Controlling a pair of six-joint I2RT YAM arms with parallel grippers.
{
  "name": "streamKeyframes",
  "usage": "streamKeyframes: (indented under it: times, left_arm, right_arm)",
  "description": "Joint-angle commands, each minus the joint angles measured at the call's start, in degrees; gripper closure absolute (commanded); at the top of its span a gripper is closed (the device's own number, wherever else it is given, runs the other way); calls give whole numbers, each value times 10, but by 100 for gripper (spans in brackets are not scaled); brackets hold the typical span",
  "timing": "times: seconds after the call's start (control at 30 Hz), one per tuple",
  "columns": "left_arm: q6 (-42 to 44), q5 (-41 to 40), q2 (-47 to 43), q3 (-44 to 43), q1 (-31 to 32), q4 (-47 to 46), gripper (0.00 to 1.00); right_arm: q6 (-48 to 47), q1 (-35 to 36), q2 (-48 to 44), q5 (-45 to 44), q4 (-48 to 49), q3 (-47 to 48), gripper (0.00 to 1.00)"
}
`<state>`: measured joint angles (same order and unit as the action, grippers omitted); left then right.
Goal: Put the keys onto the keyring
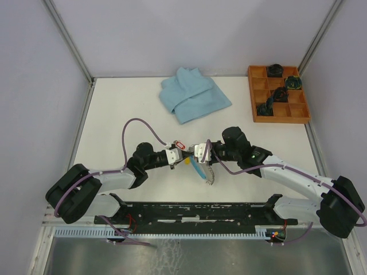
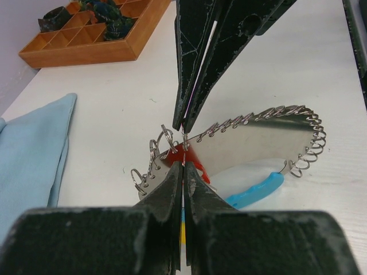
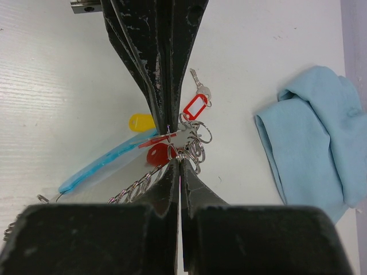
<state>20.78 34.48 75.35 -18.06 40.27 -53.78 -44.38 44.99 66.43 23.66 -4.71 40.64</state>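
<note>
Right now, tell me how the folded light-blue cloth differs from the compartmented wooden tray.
The light-blue cloth is soft and folded; the wooden tray is rigid and gridded, with dark items in several compartments. The cloth lies far centre, the tray far right. Both rest on the white table.

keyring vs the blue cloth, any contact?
Apart. The top external view shows a broad stretch of bare table between the keyring and the blue cloth farther back.
</note>
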Motion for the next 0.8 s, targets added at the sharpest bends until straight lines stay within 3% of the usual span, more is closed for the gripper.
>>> streamKeyframes:
  times: [0.0,0.77]
  left_arm:
    - [-7,-10,-6,-20,2,-9,97]
    - [-25,19,-4,-24,2,-28,97]
  right_arm:
    - [10,3,-15,2,41,6,99]
    - [15,3,-13,3,43,6,99]
